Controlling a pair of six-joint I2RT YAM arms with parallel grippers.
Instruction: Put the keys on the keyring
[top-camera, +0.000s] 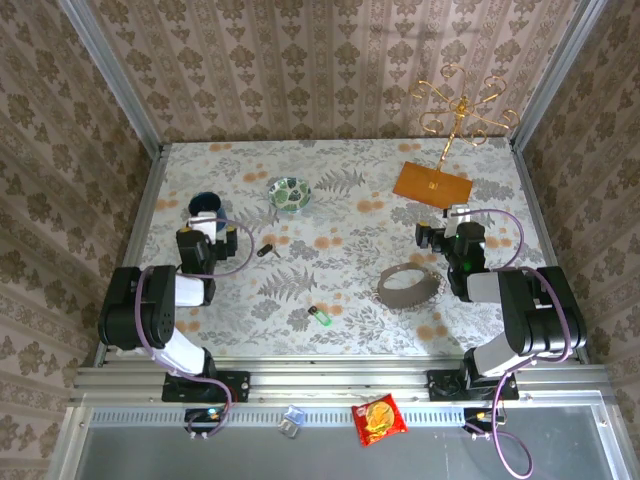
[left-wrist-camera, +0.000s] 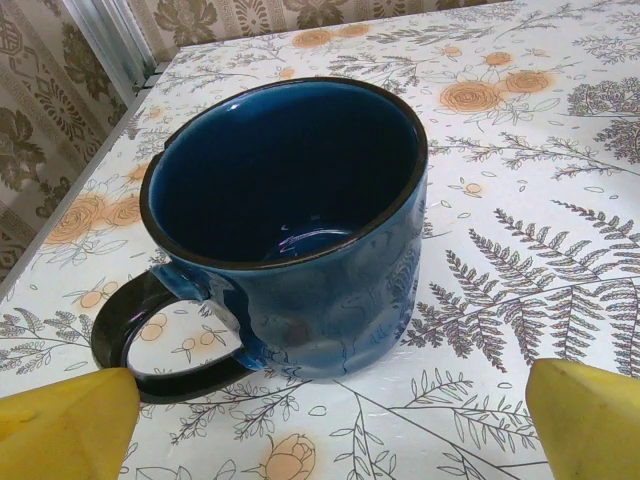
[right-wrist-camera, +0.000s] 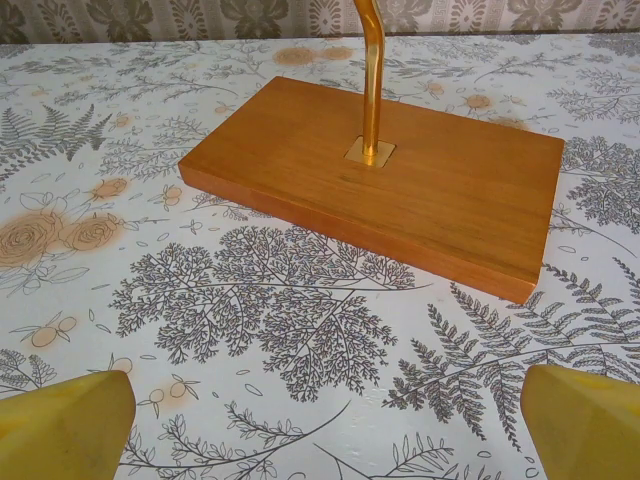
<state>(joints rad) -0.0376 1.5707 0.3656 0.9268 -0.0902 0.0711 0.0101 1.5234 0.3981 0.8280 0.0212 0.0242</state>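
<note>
The keys lie apart on the flowered table: a dark key (top-camera: 266, 250) left of centre and a green-headed key (top-camera: 320, 317) near the front edge. A large grey hoop rests right of centre. My left gripper (top-camera: 205, 222) (left-wrist-camera: 330, 410) is open just in front of a blue mug (left-wrist-camera: 300, 220), well left of the dark key. My right gripper (top-camera: 456, 218) (right-wrist-camera: 325, 420) is open too, facing a wooden base (right-wrist-camera: 380, 180) and standing behind and to the right of the hoop. Nothing is between either pair of yellow fingers (left-wrist-camera: 70, 425) (right-wrist-camera: 585, 425).
The blue mug (top-camera: 205, 204) stands at the left with its handle toward the wall. A green-patterned bowl (top-camera: 290, 192) sits at the back centre. A gold wire stand (top-camera: 460, 110) rises from the wooden base (top-camera: 432, 185) at the back right. Patterned walls enclose the table.
</note>
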